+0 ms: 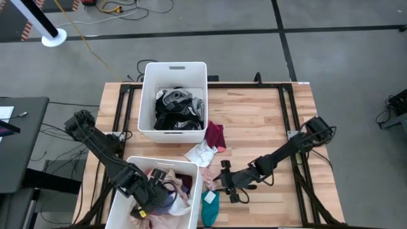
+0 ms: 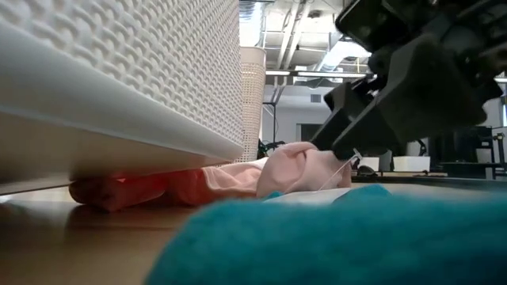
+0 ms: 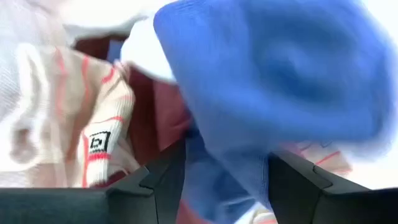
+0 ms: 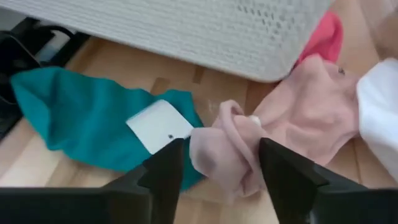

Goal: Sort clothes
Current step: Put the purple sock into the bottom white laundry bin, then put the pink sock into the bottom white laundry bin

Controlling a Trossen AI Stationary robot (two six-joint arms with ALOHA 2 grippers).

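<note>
My left gripper [image 1: 154, 194] hangs open over the near white bin [image 1: 129, 166], which holds light clothes. A blue garment [image 3: 280, 81] shows blurred between its spread fingers, above a striped cream piece [image 3: 74, 118]. My right gripper [image 1: 217, 181] is open and low over the table, right of that bin. Its fingers stand on either side of a bunched fold of a pink garment [image 4: 227, 149] that lies on the wood. A teal garment [image 4: 81, 118] with a white tag lies beside it, near the table's front edge [image 1: 210, 205]. My left gripper has the blue garment [image 3: 217, 162] between its open fingers, coming at it from above; whether they touch it I cannot tell. My right gripper straddles the pink fold, slanting down from the table's right; whether its fingers touch the cloth I cannot tell.
A far white bin [image 1: 147, 95] holds dark clothes. A maroon garment [image 1: 217, 133] and a white one [image 1: 202, 152] lie on the wood between the bins and my right arm. A red piece [image 2: 119, 190] lies at the near bin's foot. Bare wood stretches to the right.
</note>
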